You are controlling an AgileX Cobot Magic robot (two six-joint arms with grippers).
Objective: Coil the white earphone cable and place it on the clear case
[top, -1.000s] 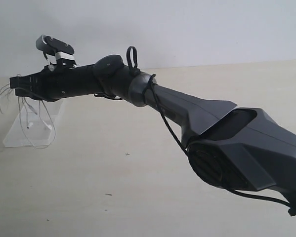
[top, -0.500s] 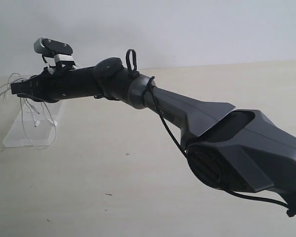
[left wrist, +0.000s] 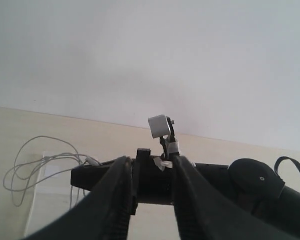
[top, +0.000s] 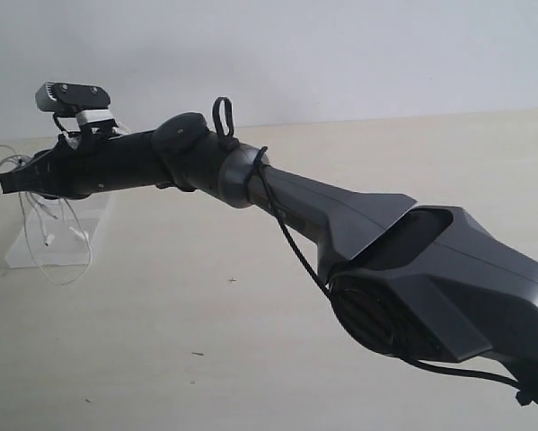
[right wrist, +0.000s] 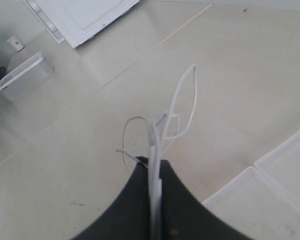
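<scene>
Loops of the white earphone cable [top: 49, 240] hang in a loose bundle from the right claw [top: 13, 182], dangling over the clear case [top: 22, 251] that sits on the table [top: 251, 341]. Whether the lowest loop touches the case or only hangs in front of it cannot be told. The right wrist view shows that claw [right wrist: 154, 165] pinched tight on several gathered strands [right wrist: 152, 137], with uneven loops springing out past the tips. This seems meant to keep the turns together while they are carried. A corner of the case [right wrist: 260, 200] lies just below and to one side there. I judge the coiling largely done and the placing not yet done, since the bundle is up in the air.

The right arm stretches long and nearly level across the scene to the far left side, wrist camera on top, claw pointing outward over the case. A held wire this springy may unwind once let go, so a low release looks wise.

The left claw [left wrist: 151, 165] is partly open with nothing between its fingers [left wrist: 114, 200]. It is aimed at the right arm and the cable [left wrist: 64, 156] beyond, well apart from both.
</scene>
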